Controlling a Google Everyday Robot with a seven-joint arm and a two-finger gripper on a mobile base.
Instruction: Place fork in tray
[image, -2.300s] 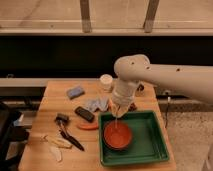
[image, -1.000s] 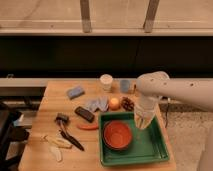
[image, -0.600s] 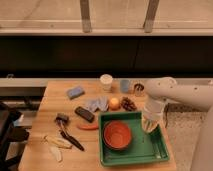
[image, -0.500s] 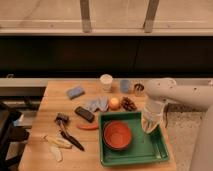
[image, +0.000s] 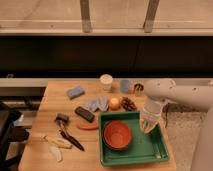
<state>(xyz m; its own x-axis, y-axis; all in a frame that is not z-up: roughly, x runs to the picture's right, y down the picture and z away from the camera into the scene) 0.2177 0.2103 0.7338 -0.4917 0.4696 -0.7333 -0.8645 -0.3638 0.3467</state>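
The dark-green tray (image: 150, 150) lies at the table's front right, with an orange-red bowl (image: 117, 135) in its left half. My gripper (image: 148, 123) hangs from the white arm (image: 172, 92) over the right part of the tray, well above its floor and to the right of the bowl. I cannot make out the fork anywhere; if it is at the gripper, it is hidden there.
On the wooden table (image: 50, 107) are a blue sponge (image: 76, 92), white cup (image: 106, 81), blue cup (image: 126, 86), orange (image: 114, 103), grey cloth (image: 96, 104), black block (image: 84, 114), black-handled utensil (image: 67, 132) and banana peel (image: 54, 144).
The arm has swung right, carrying the gripper from above the bowl to the right side of the tray, and has dropped much lower. The table's objects have not moved.
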